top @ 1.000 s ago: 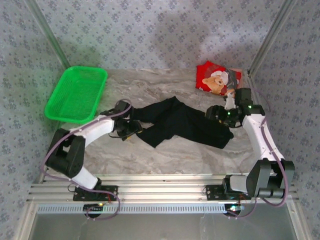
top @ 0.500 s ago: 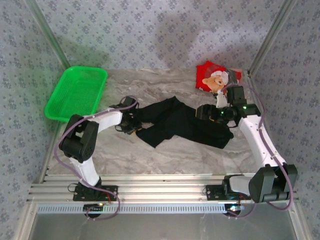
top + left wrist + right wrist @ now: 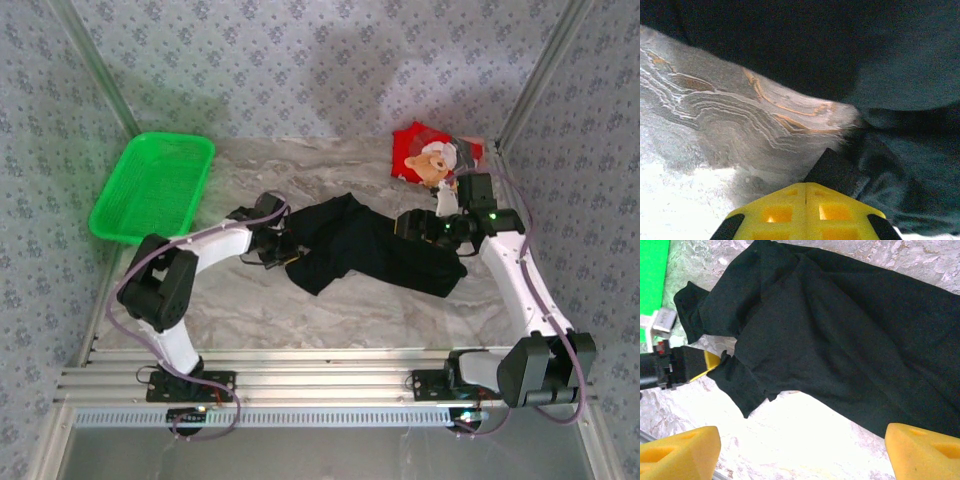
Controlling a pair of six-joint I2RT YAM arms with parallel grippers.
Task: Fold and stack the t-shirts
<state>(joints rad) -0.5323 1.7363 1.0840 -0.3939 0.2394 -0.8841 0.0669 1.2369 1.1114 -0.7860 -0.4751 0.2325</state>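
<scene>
Plain black soft-cloth t-shirt (image 3: 370, 245), rumpled, lies centre of veined marble-look bench (image 3: 330, 310). Left pincer (image 3: 284, 249) clamped tight on its left edge. Right pincer (image 3: 413, 226) spread wide above its right side, gripping nothing. Red bear-print t-shirt (image 3: 432, 155) folded at far right corner.

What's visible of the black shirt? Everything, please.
The black shirt is plain, soft dark cloth, unfolded and crumpled, lying slantwise across the marbled table, a sleeve sticking out at its far left. The left pincer is shut at its left edge, apparently pinching a fold. The right pincer hangs open over its right part. It lies apart from the red shirt.
</scene>
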